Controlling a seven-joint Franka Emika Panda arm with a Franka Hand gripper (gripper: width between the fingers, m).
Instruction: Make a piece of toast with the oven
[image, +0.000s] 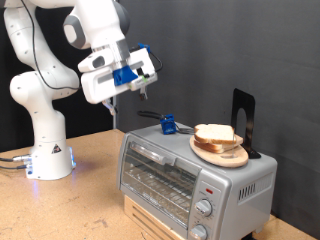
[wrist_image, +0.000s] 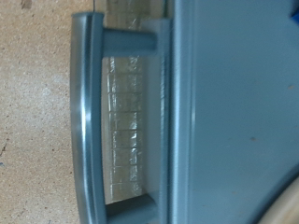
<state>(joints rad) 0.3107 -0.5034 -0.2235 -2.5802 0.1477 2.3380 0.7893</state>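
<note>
The oven (image: 190, 175) stood on a wooden base at the lower right of the exterior view, a boxy silver-grey unit with its glass door shut and two round knobs (image: 204, 200) down its right front. Judged rigid and heavy enough to stay put under a pull on the door. The sensible place to take hold was the door handle (wrist_image: 86, 117), a curved grey bar standing clear of the glass on two posts, with room behind it for a finger. Through the glass, the wire rack (wrist_image: 126, 121) showed as a grid; nothing could be made out lying on it, though the glass was dim.

On the oven's top sat a round wooden plate (image: 222, 153), and on it a small stack of bread. The piece of toast (image: 214, 133), pale tan with a darker crust, lay uppermost. Judged light, soft and easily crushed or torn; best taken by its edges with a gentle pinch. It had not been placed in the oven.

The gripper (image: 141, 88) hung in the air above and to the exterior view's left of the oven, well apart from the bread, touching nothing and holding nothing. Its fingers stood wide apart. No fingertips appeared in the wrist view, which looked onto the handle.
</note>
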